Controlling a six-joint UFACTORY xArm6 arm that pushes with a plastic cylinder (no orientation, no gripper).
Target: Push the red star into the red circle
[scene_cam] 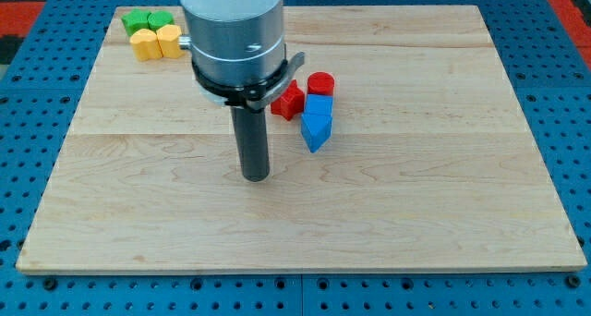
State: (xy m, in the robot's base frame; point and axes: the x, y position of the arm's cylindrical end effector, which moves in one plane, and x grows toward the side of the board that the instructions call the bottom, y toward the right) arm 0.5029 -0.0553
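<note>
- The surface (pixel 443 214) is a pale wooden board lying on a blue pegboard; the red circle serves as the landmark for everything on it.
- The arm (pixel 235 39), a wide grey cylinder with a dark clamp, fills the view's top centre, to the left of the red circle.
- The tool is a plain dark rod with no jaws, so it neither opens nor closes and grips nothing; my tip (pixel 256 176) rests on bare wood, below and left of the red circle, apart from every block.
- Two blue blocks (pixel 317 122) sit stacked in line just below the red circle, the upper one touching it.
- The red circle (pixel 320 83) is a short red cylinder.
- The red star (pixel 289 101) is a small, notched red block, partly hidden by the clamp, just left of the red circle and slightly below; whether they touch I cannot tell.
- Judging by this, the task looks almost finished: at most a short nudge rightward remains.
- Green and yellow blocks (pixel 152 34) cluster far left of the red circle, near the top corner.
</note>
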